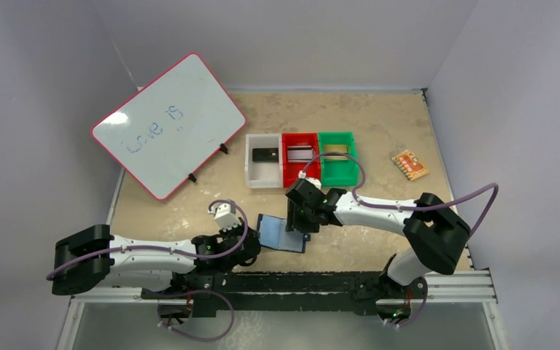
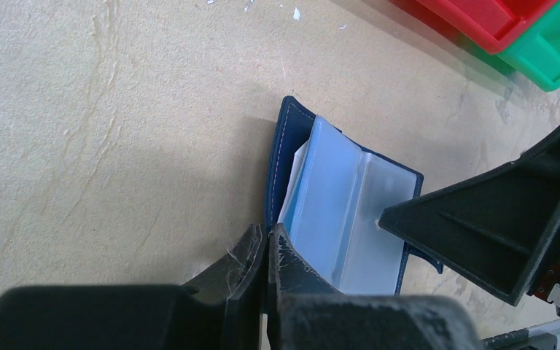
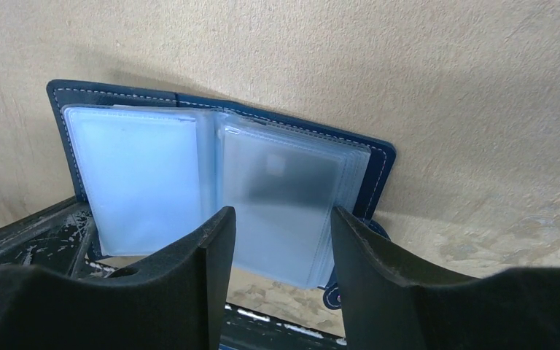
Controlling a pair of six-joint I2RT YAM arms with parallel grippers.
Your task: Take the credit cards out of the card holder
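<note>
The navy card holder [image 1: 281, 233] lies open on the table near the front edge, its pale blue plastic sleeves [image 3: 138, 175] facing up. Through the frosted right-hand sleeve a greyish card [image 3: 284, 171] shows dimly. My left gripper [image 2: 268, 235] is shut on the left edge of the holder's navy cover [image 2: 284, 138]. My right gripper [image 3: 281, 219] hangs open just above the near edge of the right-hand sleeves, its fingertips over the face of them. From above, the right gripper [image 1: 302, 219] sits over the holder's right half.
Behind the holder stand three small bins in a row: white [image 1: 251, 171], red [image 1: 289, 175], green [image 1: 339, 173], the white and red ones each with a flat card inside. An orange patterned piece [image 1: 410, 165] lies at the right. A whiteboard [image 1: 168, 124] leans at the back left.
</note>
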